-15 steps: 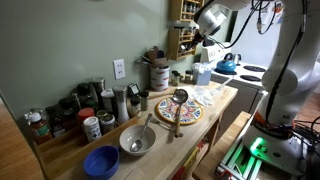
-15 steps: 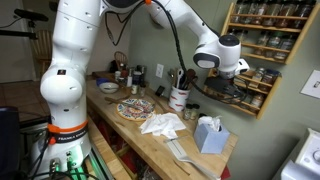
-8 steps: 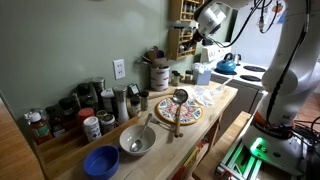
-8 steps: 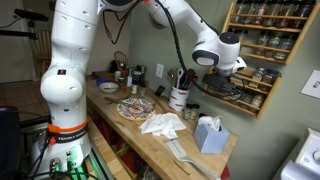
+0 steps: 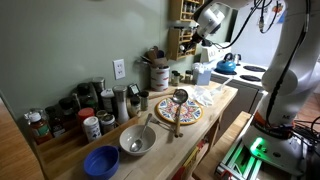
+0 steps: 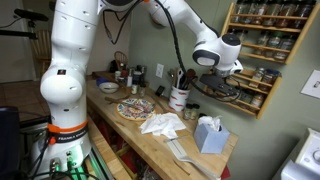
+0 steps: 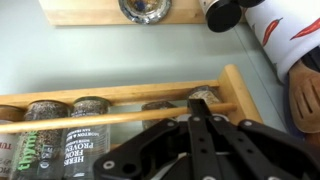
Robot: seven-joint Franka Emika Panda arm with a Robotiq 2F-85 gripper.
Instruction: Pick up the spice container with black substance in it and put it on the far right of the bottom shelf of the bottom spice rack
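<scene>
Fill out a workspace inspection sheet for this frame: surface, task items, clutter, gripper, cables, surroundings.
Surface: wooden counter, crowded.
Job's things: bottom spice rack on the wall, jars behind its front rail; black-filled container not identifiable.
Clutter: blue bowl, white bowl, patterned plate, tissue box, white cloth.
Gripper: gripper close at the rack; shut.
Cables: black cable along the arm.
Surroundings: green wall, blue kettle.

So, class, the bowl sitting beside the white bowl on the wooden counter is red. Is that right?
Not quite. The bowl beside the white bowl is blue, not red, as an exterior view shows.
</scene>
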